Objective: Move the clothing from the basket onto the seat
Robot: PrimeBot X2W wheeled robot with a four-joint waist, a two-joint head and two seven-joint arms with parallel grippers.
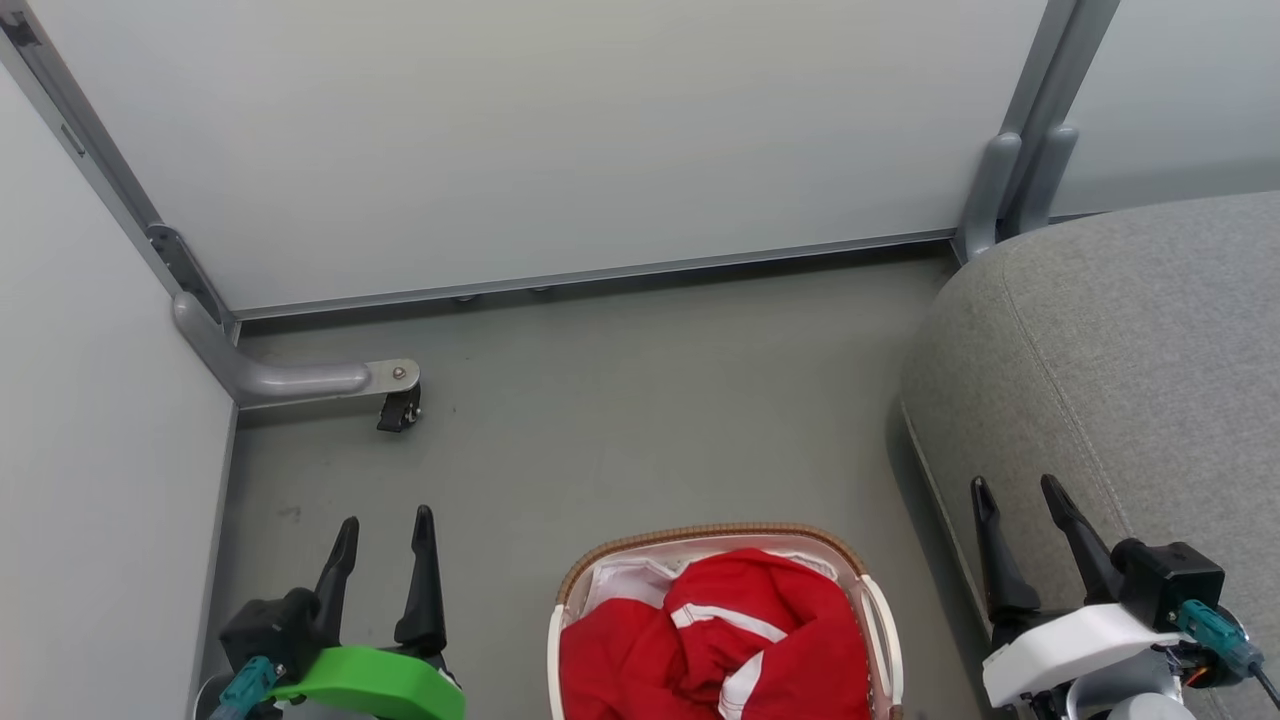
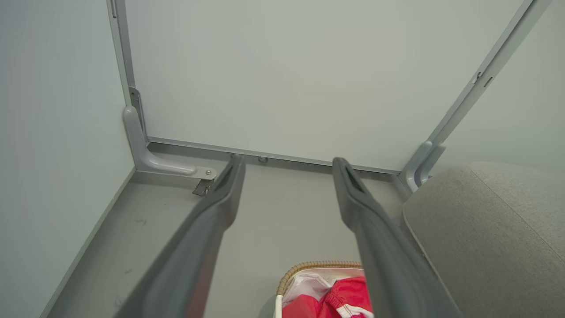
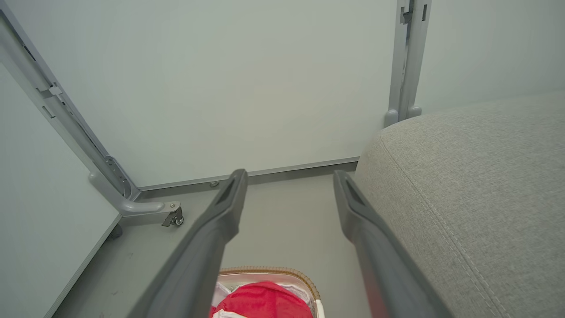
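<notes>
Red clothing (image 1: 715, 640) with white stripes lies bunched in the white basket (image 1: 712, 534), which has a brown woven rim and stands on the floor at the bottom middle of the head view. The grey seat (image 1: 1130, 350) rises to the basket's right. My left gripper (image 1: 385, 524) hangs open to the left of the basket, holding nothing. My right gripper (image 1: 1020, 490) stands open over the seat's near edge, also holding nothing. The left wrist view shows the clothing (image 2: 340, 300), the basket (image 2: 309, 266) and the seat (image 2: 485, 229); the right wrist view shows the clothing (image 3: 265, 300), the basket (image 3: 269, 270) and the seat (image 3: 468, 185).
Pale partition panels (image 1: 520, 140) wall in the grey floor (image 1: 620, 400) at the back and left. A grey metal foot with a small castor (image 1: 398, 408) juts onto the floor at the left corner. Another panel post (image 1: 1010, 190) stands beside the seat.
</notes>
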